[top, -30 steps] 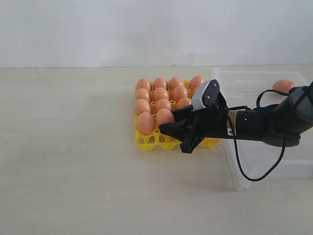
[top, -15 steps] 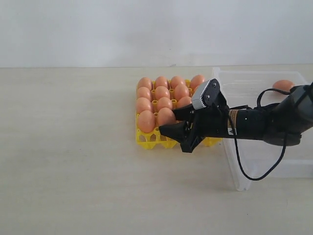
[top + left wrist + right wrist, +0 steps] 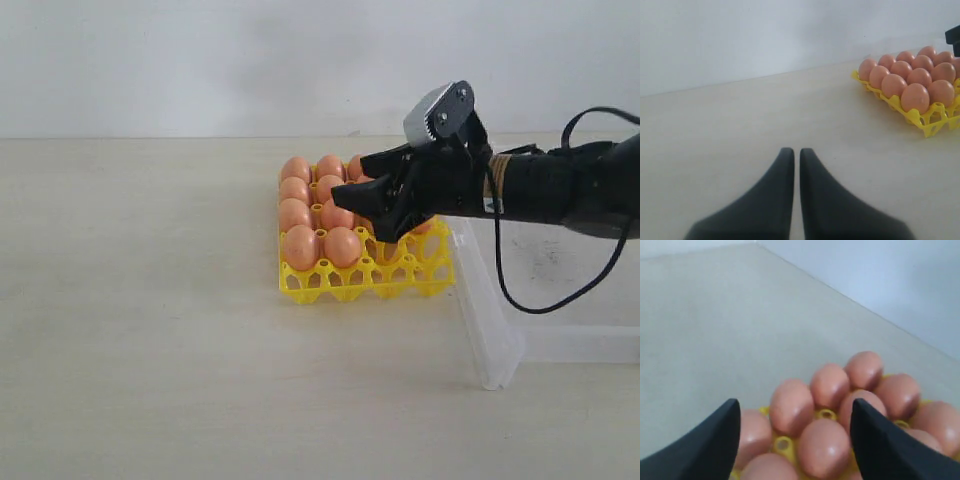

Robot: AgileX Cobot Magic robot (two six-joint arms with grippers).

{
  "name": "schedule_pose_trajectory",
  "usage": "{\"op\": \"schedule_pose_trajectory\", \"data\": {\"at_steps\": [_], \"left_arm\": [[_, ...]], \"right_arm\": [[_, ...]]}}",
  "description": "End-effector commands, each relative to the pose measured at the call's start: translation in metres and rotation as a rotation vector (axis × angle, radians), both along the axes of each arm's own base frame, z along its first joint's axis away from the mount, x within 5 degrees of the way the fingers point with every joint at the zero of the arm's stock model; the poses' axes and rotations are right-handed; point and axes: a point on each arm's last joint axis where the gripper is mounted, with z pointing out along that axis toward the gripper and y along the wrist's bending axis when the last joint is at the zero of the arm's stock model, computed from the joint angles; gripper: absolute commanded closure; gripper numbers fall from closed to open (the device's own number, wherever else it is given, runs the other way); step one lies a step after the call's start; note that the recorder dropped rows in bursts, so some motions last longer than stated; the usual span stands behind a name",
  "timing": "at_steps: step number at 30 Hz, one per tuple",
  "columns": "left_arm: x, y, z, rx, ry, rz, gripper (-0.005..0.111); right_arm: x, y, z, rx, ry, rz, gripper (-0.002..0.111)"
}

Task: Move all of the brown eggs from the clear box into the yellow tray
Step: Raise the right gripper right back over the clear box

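Only exterior view shows the clear box [image 3: 481, 300].

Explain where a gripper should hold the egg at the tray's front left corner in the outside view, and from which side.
Come straight down from above and close on the corner egg across its upper half. It stands upright with its lower part sunk in a cup of the yellow tray, and neighbouring eggs crowd two sides, so a sideways approach looks blocked.

This looks like a robot laboratory: a plain beige table [image 3: 150, 380], a plain white wall [image 3: 200, 60], and a black robot arm [image 3: 570, 190] with cable.
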Motion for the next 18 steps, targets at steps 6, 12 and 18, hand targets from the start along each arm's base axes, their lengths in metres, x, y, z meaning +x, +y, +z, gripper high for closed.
{"op": "schedule_pose_trajectory", "data": {"at_steps": [6, 12, 18], "left_arm": [[0.000, 0.000, 0.000, 0.005, -0.009, 0.005, 0.103], [0.000, 0.000, 0.000, 0.005, -0.009, 0.005, 0.103], [0.000, 0.000, 0.000, 0.005, -0.009, 0.005, 0.103]], "right_arm": [[0.027, -0.096, 0.056, -0.670, 0.330, -0.993, 0.057], [0.045, -0.075, 0.063, -0.988, 0.301, -0.456, 0.084], [0.063, -0.087, 0.075, -1.411, -0.128, -0.250, 0.098]]}}
